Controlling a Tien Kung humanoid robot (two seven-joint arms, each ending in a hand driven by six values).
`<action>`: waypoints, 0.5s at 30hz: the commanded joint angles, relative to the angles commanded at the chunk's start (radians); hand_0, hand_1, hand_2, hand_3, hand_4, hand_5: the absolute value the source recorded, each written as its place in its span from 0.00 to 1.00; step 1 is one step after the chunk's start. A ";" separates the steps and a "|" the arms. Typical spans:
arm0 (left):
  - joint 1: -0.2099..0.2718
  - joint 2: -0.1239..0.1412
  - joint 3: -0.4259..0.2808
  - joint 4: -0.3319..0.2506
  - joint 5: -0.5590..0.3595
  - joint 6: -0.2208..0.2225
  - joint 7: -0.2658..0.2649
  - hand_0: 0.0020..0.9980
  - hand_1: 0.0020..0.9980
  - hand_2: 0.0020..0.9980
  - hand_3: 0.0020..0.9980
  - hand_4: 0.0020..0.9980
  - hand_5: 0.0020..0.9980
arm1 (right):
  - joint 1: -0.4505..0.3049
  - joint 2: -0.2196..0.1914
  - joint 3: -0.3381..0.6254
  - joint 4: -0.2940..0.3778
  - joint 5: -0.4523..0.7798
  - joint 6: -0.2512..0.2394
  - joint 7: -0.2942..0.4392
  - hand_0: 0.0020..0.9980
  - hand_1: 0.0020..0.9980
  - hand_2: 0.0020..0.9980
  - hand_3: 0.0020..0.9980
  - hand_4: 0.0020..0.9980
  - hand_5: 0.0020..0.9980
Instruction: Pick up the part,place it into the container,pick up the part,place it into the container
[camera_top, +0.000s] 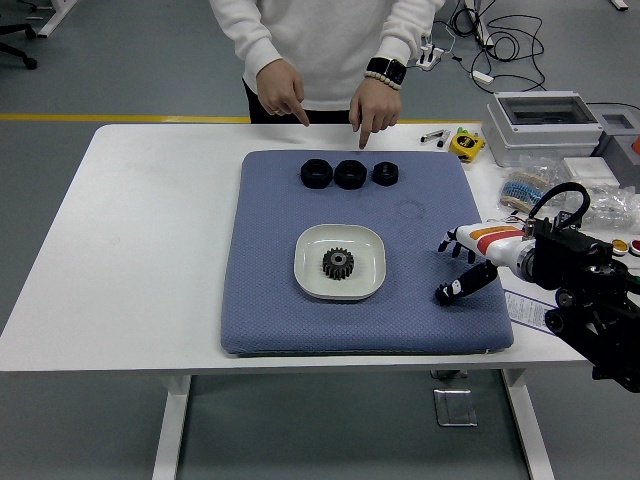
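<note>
A white bowl sits mid-mat with a black toothed gear inside it. Three black round parts stand in a row at the mat's far edge. My right hand, white with an orange stripe, hovers low over the mat's right side with its fingers spread, holding nothing. Its dark thumb covers the spot where a small black gear lay, so the gear is hidden. A person stands at the far side. Both of the person's hands point down above the row, clear of the parts.
The blue padded mat covers the table's middle. At the right stand a grey box, a yellow tape measure, plastic bags of small parts and a panel with coloured buttons.
</note>
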 joint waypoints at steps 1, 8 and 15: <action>-0.001 0.000 -0.001 0.000 0.002 0.000 0.001 0.61 0.64 0.79 0.70 0.71 0.62 | 0.006 0.004 0.000 -0.002 0.002 -0.010 0.000 0.30 0.52 0.65 0.76 1.00 0.39; -0.005 0.003 0.005 0.000 -0.002 -0.002 -0.001 0.61 0.64 0.79 0.70 0.70 0.62 | 0.035 0.010 0.021 0.005 0.015 -0.030 -0.001 0.29 0.52 0.65 0.75 1.00 0.37; -0.008 0.005 0.016 0.000 -0.012 -0.004 -0.004 0.61 0.64 0.79 0.70 0.70 0.63 | 0.011 -0.015 0.009 0.071 0.026 0.022 -0.019 0.29 0.51 0.65 0.73 1.00 0.37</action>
